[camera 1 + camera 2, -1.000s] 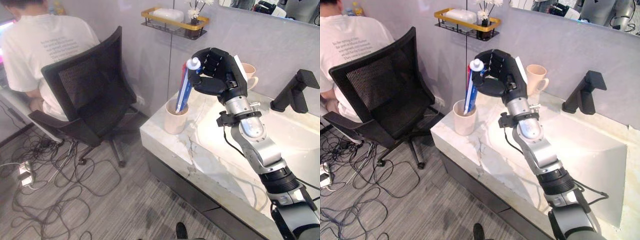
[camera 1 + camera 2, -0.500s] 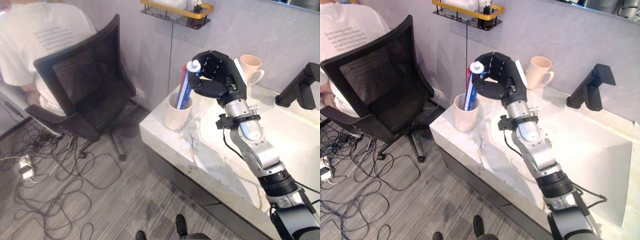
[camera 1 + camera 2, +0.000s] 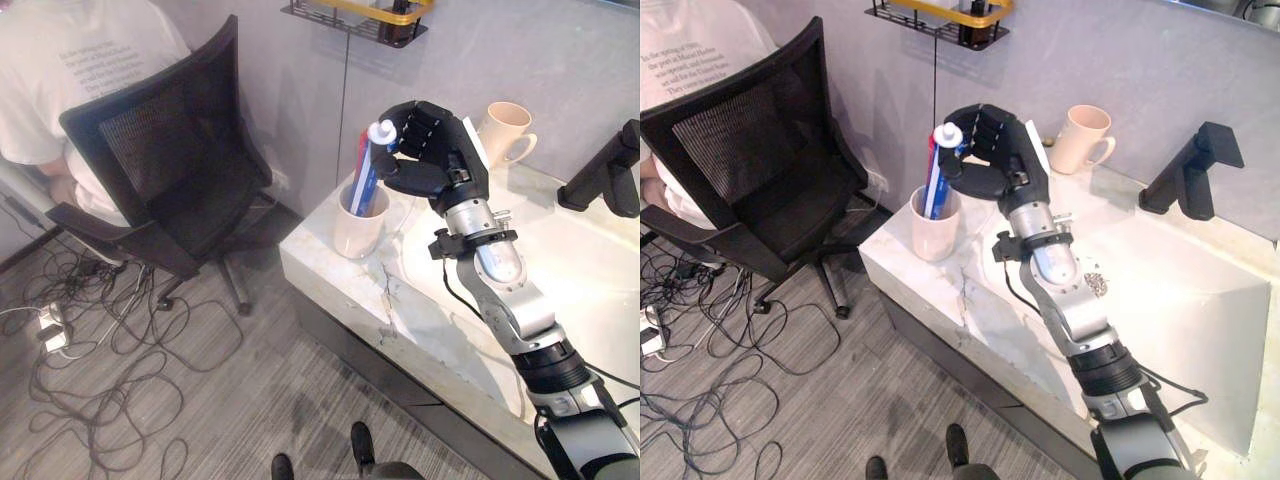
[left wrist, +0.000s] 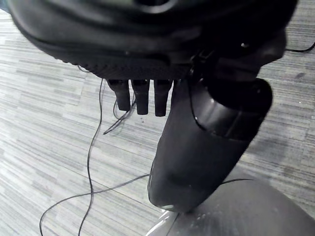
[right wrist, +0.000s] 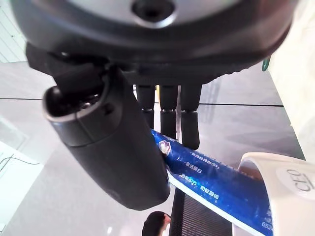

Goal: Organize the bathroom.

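A blue and red toothpaste tube (image 3: 366, 178) with a white cap stands nearly upright in a beige cup (image 3: 358, 228) at the left corner of the marble counter (image 3: 335, 278). My right hand (image 3: 432, 158) is over the cup, its fingers and thumb curled round the tube's top just under the cap. In the right wrist view the blue tube (image 5: 216, 184) runs between the thumb (image 5: 118, 152) and the fingers. My left hand (image 4: 147, 44) hangs over the grey floor, its fingers relaxed and holding nothing.
A second beige mug (image 3: 505, 130) stands by the wall behind my hand. The sink basin (image 3: 590, 270) and a black faucet (image 3: 605, 178) lie to the right. A wall shelf (image 3: 370, 15) hangs above. A black office chair (image 3: 170, 170), a seated person (image 3: 70, 70) and floor cables (image 3: 120, 400) are at the left.
The camera has shifted. The tube now stands more upright and a little deeper in the cup, with my right hand still on its top.
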Tool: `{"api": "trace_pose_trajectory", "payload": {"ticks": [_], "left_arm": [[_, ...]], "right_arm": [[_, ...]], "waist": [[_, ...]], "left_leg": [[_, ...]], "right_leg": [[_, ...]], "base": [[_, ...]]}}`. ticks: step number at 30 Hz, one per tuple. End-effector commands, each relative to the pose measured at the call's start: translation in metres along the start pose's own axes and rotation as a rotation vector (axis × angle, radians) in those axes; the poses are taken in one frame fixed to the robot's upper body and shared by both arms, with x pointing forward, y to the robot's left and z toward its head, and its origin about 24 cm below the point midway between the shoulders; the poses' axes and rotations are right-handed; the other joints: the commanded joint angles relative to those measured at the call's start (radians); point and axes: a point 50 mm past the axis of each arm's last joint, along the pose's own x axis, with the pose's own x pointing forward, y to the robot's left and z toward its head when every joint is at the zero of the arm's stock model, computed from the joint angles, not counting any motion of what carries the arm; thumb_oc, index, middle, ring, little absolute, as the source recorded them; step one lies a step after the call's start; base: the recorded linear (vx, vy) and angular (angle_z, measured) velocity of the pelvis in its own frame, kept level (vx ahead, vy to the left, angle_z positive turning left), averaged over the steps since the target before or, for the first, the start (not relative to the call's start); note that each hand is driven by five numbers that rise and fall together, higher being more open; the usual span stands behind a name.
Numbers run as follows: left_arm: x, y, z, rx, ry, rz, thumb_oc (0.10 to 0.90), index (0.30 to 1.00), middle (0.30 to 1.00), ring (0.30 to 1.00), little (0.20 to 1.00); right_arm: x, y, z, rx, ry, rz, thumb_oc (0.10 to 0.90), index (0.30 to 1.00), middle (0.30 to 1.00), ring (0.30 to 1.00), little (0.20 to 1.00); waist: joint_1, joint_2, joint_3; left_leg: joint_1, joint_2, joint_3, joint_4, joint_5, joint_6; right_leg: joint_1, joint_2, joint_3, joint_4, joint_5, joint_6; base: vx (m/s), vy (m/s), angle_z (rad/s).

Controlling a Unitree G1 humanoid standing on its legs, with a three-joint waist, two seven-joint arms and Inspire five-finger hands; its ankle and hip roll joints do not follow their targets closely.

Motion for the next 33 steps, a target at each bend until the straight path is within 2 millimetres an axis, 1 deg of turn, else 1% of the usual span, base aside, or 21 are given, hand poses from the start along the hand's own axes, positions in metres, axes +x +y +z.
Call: {"api": "trace_pose_trajectory", "payload": {"ticks": [1,2,3,4,11,21,33], "left_arm": [[0.003,0.001,-0.027,0.073,0.093,0.010,0.800,0.900,0.900,0.900,0.900],[0.003,0.000,-0.027,0.075,0.093,0.012,0.800,0.900,0.900,0.900,0.900],[0.003,0.000,-0.028,0.076,0.095,0.012,0.800,0.900,0.900,0.900,0.900],[0.003,-0.001,-0.027,0.079,0.093,0.012,0.800,0.900,0.900,0.900,0.900],[0.003,-0.003,-0.028,0.088,0.090,0.017,0.800,0.900,0.900,0.900,0.900],[0.003,-0.006,-0.029,0.110,0.086,0.023,0.800,0.900,0.900,0.900,0.900],[0.003,-0.005,-0.028,0.123,0.077,0.031,0.800,0.900,0.900,0.900,0.900]], "right_arm": [[0.012,0.012,0.078,0.142,-0.440,0.038,0.508,0.462,0.462,0.462,0.462],[0.012,0.012,0.079,0.142,-0.440,0.039,0.554,0.531,0.531,0.531,0.531],[0.012,0.013,0.079,0.150,-0.434,0.035,0.696,0.745,0.745,0.745,0.745],[0.012,0.013,0.078,0.156,-0.431,0.033,0.800,0.900,0.900,0.900,0.900],[0.009,0.014,0.076,0.210,-0.429,0.034,0.800,0.900,0.900,0.900,0.900],[0.004,0.019,0.075,0.229,-0.437,0.050,0.800,0.900,0.900,0.900,0.900],[0.001,0.023,0.073,0.271,-0.405,0.063,0.800,0.900,0.900,0.900,0.900]], "waist": [[-0.029,-0.044,-0.083],[-0.029,-0.045,-0.083],[-0.030,-0.045,-0.085],[-0.031,-0.045,-0.085],[-0.036,-0.044,-0.094],[-0.047,-0.041,-0.105],[-0.057,-0.030,-0.102]], "left_leg": [[-0.085,0.107,0.077,0.155,0.009,-0.045],[-0.084,0.107,0.077,0.155,0.008,-0.045],[-0.083,0.106,0.078,0.154,0.008,-0.045],[-0.082,0.106,0.080,0.153,0.008,-0.046],[-0.065,0.103,0.088,0.139,0.002,-0.043],[-0.051,0.096,0.092,0.123,-0.001,-0.041],[-0.052,0.088,0.095,0.112,0.001,-0.040]], "right_leg": [[-0.030,-0.086,0.139,0.102,-0.082,0.141],[-0.030,-0.086,0.139,0.102,-0.081,0.142],[-0.029,-0.086,0.142,0.100,-0.079,0.142],[-0.028,-0.086,0.143,0.098,-0.078,0.142],[-0.024,-0.087,0.151,0.084,-0.068,0.146],[-0.026,-0.082,0.168,0.069,-0.054,0.150],[-0.037,-0.076,0.180,0.064,-0.048,0.151]], "base": [[0.00,0.000,0.00],[0.00,0.000,0.00],[0.00,0.000,0.00],[0.00,0.000,0.00],[0.00,0.000,-0.02],[-0.01,-0.008,-0.05],[0.00,0.001,-0.02]]}}
